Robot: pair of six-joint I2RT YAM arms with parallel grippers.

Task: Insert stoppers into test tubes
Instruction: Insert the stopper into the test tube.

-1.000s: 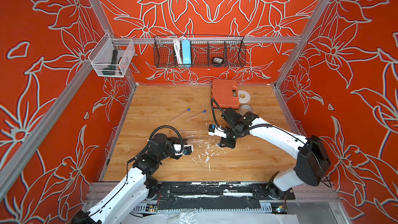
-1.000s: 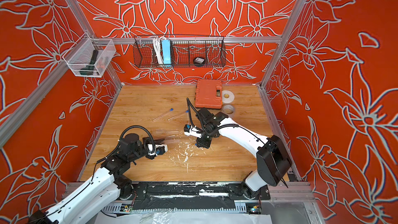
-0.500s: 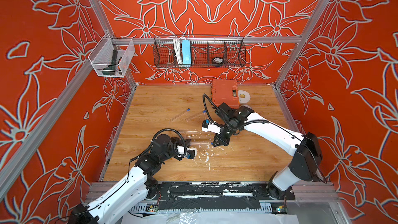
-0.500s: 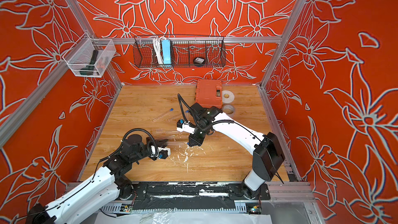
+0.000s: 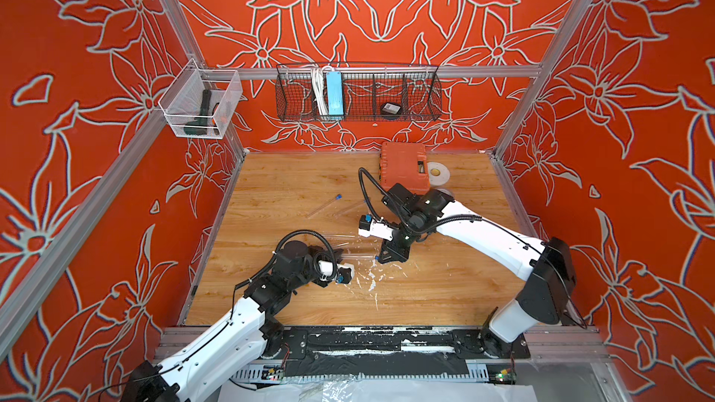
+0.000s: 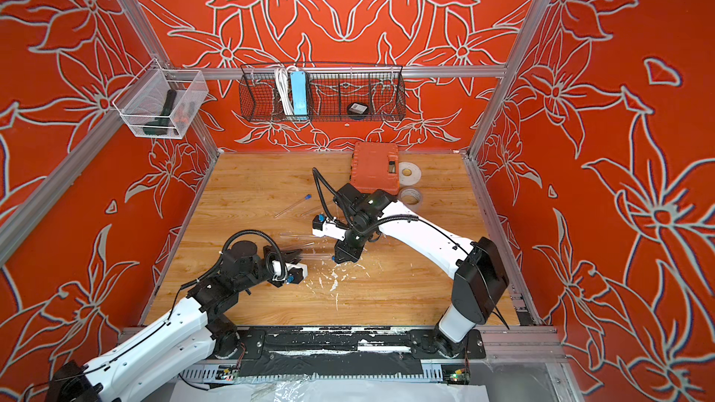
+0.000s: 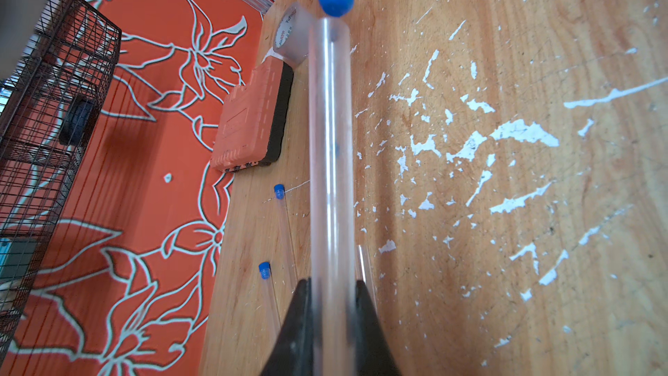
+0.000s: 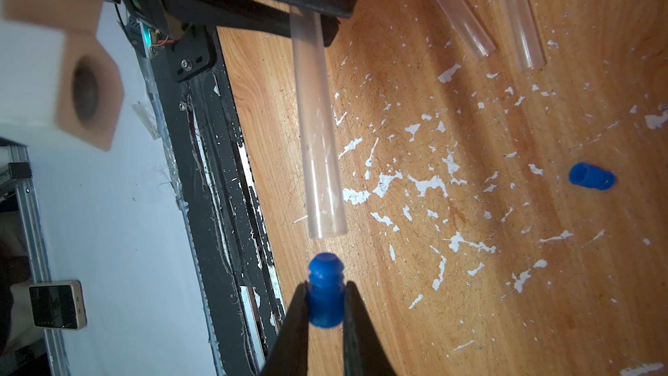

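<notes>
The right jaws pinch a blue stopper (image 8: 325, 292), its rounded nose forward. The left jaws clamp a clear test tube (image 8: 318, 132) whose open mouth faces that nose, just apart and nearly in line, above the worktop (image 8: 470, 302). I would centre the nose on the bore first, then press straight along the tube's axis, with the left grip rigid. A spare stopper (image 8: 591, 177) lies nearby.

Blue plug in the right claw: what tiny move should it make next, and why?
Probably a short, straight push forward. The right gripper is shut on the blue stopper, whose rounded tip faces the open mouth of the clear tube that the left gripper holds. They look nearly lined up, with only a small gap between.
</notes>
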